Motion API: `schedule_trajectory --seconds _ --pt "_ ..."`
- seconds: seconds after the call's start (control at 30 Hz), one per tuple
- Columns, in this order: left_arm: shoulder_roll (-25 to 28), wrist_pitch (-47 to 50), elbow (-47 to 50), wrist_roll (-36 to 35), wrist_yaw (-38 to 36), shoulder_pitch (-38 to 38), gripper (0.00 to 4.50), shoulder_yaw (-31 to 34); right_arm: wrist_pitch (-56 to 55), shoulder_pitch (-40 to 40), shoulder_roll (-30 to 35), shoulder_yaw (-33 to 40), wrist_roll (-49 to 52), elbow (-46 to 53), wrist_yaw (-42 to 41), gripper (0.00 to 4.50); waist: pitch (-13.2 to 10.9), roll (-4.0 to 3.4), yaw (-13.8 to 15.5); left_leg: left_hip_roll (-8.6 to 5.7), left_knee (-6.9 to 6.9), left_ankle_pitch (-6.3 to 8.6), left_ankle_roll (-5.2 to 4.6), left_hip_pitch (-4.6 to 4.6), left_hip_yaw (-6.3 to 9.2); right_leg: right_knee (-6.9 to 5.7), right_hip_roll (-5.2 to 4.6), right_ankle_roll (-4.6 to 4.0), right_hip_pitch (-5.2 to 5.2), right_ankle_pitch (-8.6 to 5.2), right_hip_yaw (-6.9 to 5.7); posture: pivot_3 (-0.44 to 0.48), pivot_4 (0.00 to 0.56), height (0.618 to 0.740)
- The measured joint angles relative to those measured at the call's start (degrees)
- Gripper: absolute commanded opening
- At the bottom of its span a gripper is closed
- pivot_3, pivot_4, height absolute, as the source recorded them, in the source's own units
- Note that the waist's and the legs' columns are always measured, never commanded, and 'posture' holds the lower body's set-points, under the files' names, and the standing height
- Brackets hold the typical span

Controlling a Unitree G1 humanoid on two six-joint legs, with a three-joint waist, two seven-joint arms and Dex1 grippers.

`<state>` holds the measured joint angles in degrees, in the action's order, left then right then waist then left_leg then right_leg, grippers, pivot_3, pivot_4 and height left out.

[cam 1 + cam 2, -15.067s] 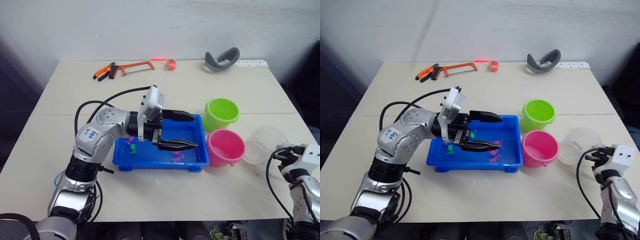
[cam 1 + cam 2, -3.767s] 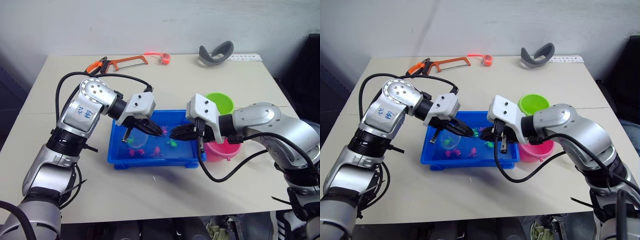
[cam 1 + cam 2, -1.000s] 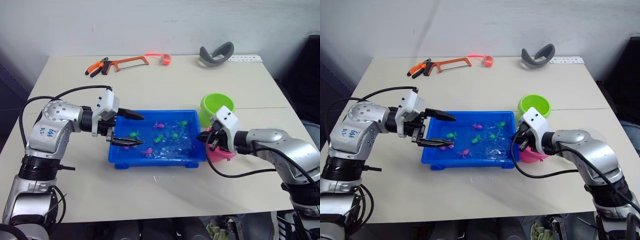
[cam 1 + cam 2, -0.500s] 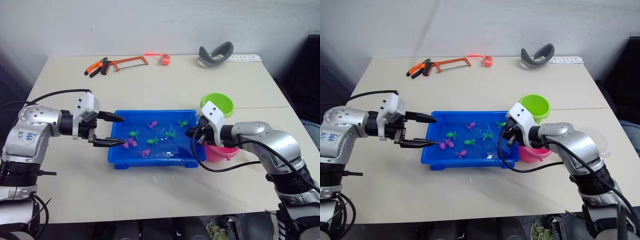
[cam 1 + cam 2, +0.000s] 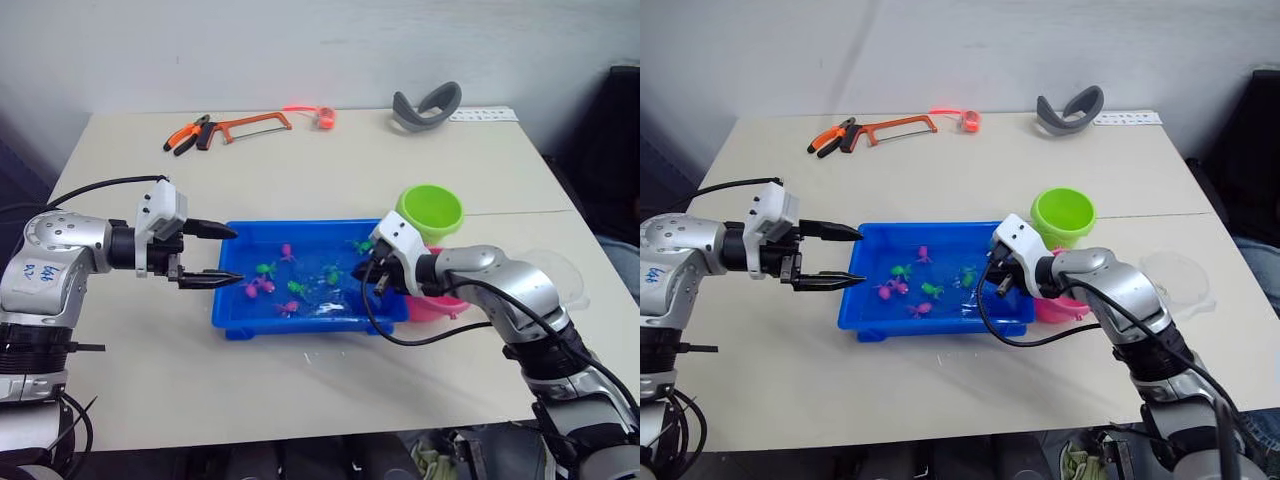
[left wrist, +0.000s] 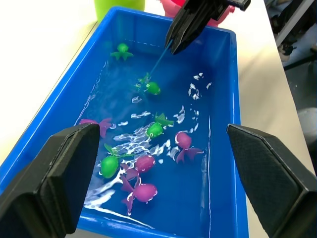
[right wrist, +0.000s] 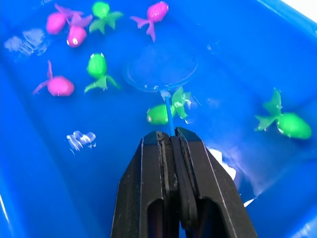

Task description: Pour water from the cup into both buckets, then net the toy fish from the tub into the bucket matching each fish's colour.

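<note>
The net (image 7: 161, 67) is pinched by its thin stick in the right gripper (image 7: 171, 141), with the hoop dipped in the water of the tub (image 5: 300, 325) next to a green fish (image 7: 161, 114). The left gripper (image 5: 215, 255) is held spread wide at the tub's left end, with nothing in it. The stick could slip, as it is so thin. Water could be splashed out. The fish could be dropped before the green bucket (image 5: 430, 212) past the pink bucket (image 5: 440, 305) is reached.

Left gripper (image 5: 212, 255) gapes wide at the tub's (image 5: 232, 322) left end; right gripper (image 7: 169, 140) pinched shut over its right end.
</note>
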<state>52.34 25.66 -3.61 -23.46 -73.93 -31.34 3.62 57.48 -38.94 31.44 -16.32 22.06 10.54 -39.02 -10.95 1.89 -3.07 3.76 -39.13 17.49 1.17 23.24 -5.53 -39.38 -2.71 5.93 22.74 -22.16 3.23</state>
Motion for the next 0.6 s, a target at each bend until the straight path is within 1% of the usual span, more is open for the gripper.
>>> schedule_trajectory --seconds 0.17,0.37,0.6 --pt "0.8 -1.8 -3.9 0.6 -0.1 0.2 4.45 0.1 -0.4 -1.9 -3.8 0.0 -1.2 -2.8 0.6 0.00 0.0 0.00 -0.3 0.02 0.01 0.00 0.01 0.01 -0.01 -0.10 0.01 0.00 0.04 0.00 -0.01 0.000 0.150 0.740" --pt "1.9 -4.7 -8.1 1.9 0.0 0.1 4.45 0.1 -0.8 -2.7 -7.0 0.1 -1.4 -4.4 1.0 0.00 0.0 0.00 -0.3 0.01 0.02 0.00 0.01 0.03 -0.03 -0.11 -0.01 0.00 0.06 0.00 -0.01 0.000 0.150 0.740" --pt "1.9 -6.0 -8.9 2.1 0.0 0.0 4.45 0.1 -0.5 -3.8 -10.5 1.4 -0.9 -5.7 1.3 0.00 0.0 0.00 -0.3 0.02 0.01 0.00 0.01 0.03 -0.03 -0.14 -0.06 0.00 0.06 0.00 -0.02 0.000 0.150 0.740"
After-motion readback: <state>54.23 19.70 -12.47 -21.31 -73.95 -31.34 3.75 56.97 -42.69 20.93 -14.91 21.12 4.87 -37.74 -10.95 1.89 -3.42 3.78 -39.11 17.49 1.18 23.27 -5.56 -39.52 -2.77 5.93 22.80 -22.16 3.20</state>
